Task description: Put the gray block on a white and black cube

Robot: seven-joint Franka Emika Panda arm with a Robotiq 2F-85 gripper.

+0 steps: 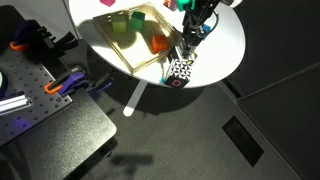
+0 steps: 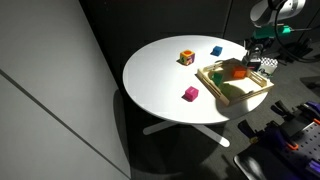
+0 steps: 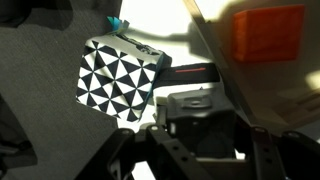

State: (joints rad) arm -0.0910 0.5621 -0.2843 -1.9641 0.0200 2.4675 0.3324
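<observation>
The white and black cube (image 3: 118,80) fills the upper left of the wrist view. It stands on the round white table next to the wooden tray in both exterior views (image 1: 181,70) (image 2: 268,65). My gripper (image 3: 198,128) is low beside it, by the tray's edge (image 1: 189,48) (image 2: 256,57). A dark, shadowed gray block (image 3: 196,108) sits between my fingers, which are open around it. The block is to the right of and below the patterned cube in the wrist view, not on it.
The wooden tray (image 1: 122,55) (image 2: 213,82) holds an orange block (image 3: 268,35) (image 1: 160,43) and green and yellow blocks. On the table (image 2: 160,75) lie a blue cube (image 2: 216,50), an orange-yellow cube (image 2: 186,58) and a pink cube (image 2: 190,94).
</observation>
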